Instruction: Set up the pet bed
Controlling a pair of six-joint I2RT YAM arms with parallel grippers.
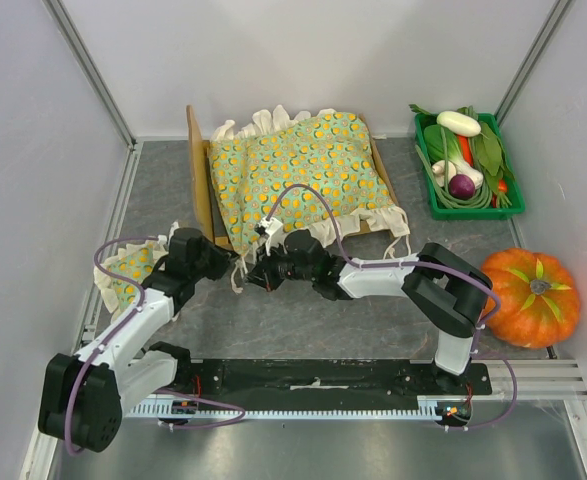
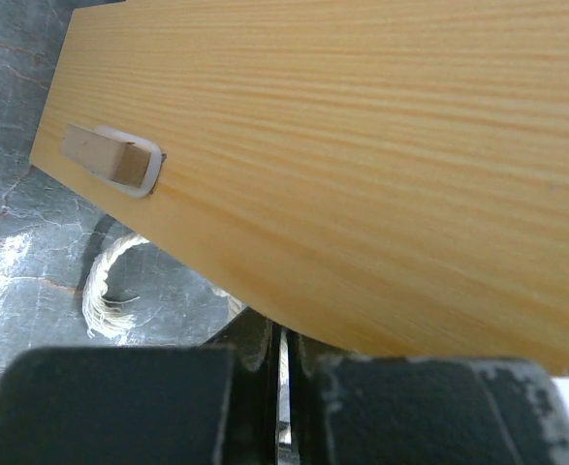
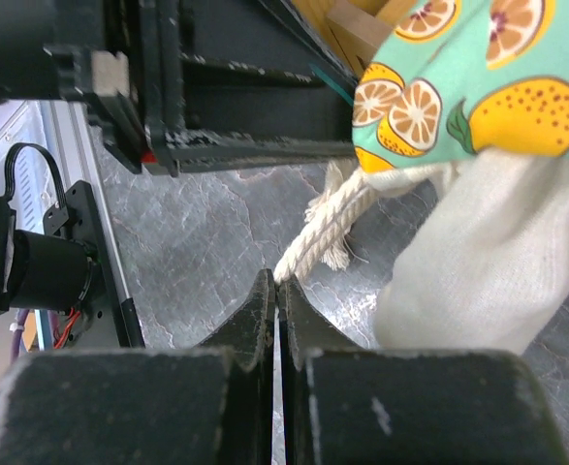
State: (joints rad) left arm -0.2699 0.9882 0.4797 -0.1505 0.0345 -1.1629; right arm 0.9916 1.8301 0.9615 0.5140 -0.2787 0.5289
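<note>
Because the pet bed (image 1: 200,175) is built of thin light-wood boards, it will probably handle as a stiff, fairly light thing that slides or tips as one piece rather than bending. It sits in the upper centre of the overhead view. Its tall headboard (image 2: 362,174) stands on edge at the left end, and the green citrus-print cushion (image 1: 303,175) covers nearly all the rest.

The headboard fills the left wrist view with one broad, smooth face that gives the fingers nothing to pinch. Its thin edge, or a side rail where the cushion leaves one bare, looks the better hold. The cushion looks soft and would sag if lifted, and its rope cord (image 3: 323,228) is limp.

The left gripper (image 1: 221,262) is clenched on the rope cord at the headboard's lower corner in the overhead view. The right gripper (image 1: 256,272) is also clenched on the cord. The cord's frayed end hangs away from its tips, not between them. Either claw would have to open before taking the wood.
</note>
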